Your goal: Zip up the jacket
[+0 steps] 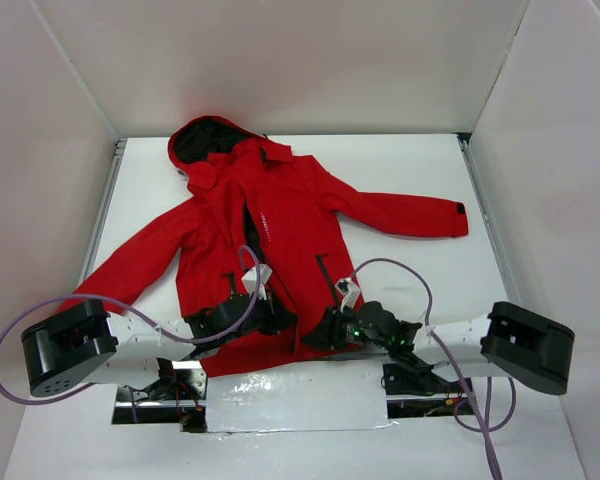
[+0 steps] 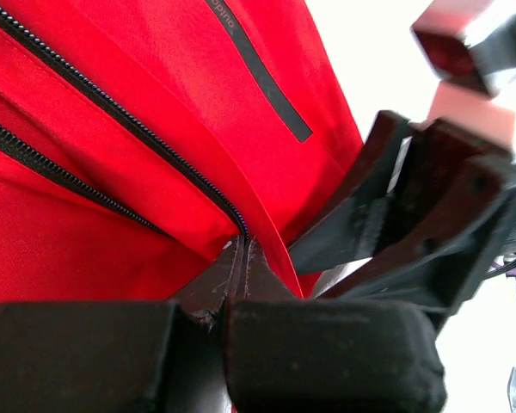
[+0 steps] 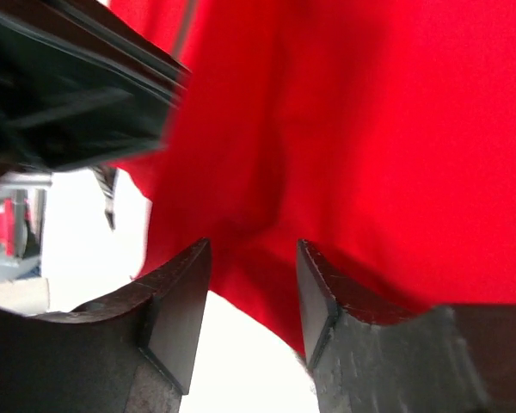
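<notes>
The red hooded jacket (image 1: 290, 210) lies flat on the white table, hood far, hem near, with its black front zipper (image 1: 252, 232) parted down to near the hem. My left gripper (image 1: 280, 322) is at the hem; in the left wrist view it (image 2: 242, 247) is shut, pinching the jacket (image 2: 112, 249) where the front zipper (image 2: 138, 129) ends. My right gripper (image 1: 315, 335) is just right of it at the hem, open, its fingers (image 3: 176, 301) straddling the red hem edge (image 3: 267, 249) without closing on it. A slanted pocket zipper (image 2: 267, 82) lies beyond.
White walls enclose the table on three sides. A silvery sheet (image 1: 295, 400) covers the near edge between the arm bases. Purple cables (image 1: 400, 270) loop over both arms. The sleeves spread left (image 1: 130, 265) and right (image 1: 410, 215). The right arm's gripper (image 2: 413, 215) crowds the left one.
</notes>
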